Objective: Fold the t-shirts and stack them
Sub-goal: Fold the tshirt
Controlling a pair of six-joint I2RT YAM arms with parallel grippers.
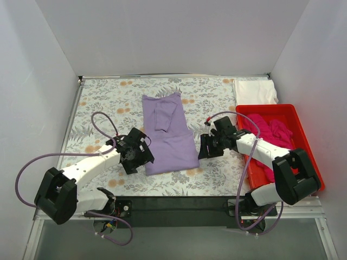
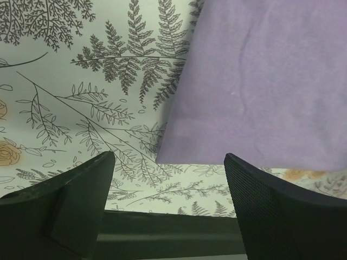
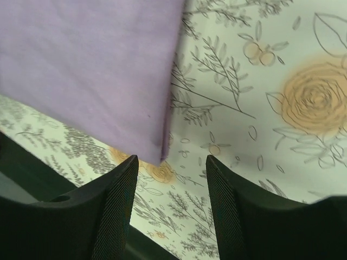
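Observation:
A lavender t-shirt (image 1: 168, 135) lies folded into a long strip in the middle of the floral tablecloth (image 1: 108, 103). My left gripper (image 1: 140, 160) hovers at its near left corner, open, with only cloth pattern between the fingers (image 2: 169, 157); the lavender corner (image 2: 260, 81) sits just beyond the tips. My right gripper (image 1: 205, 147) is at the shirt's right edge, open and empty (image 3: 171, 160), with the lavender near right corner (image 3: 87, 65) just ahead of its left finger. A magenta t-shirt (image 1: 271, 132) is bunched in the red bin. A white t-shirt (image 1: 255, 92) lies folded at the back right.
The red bin (image 1: 265, 106) stands along the right side, beside my right arm. The table's dark near edge (image 2: 173, 233) runs just below my left gripper. White walls enclose the table on three sides.

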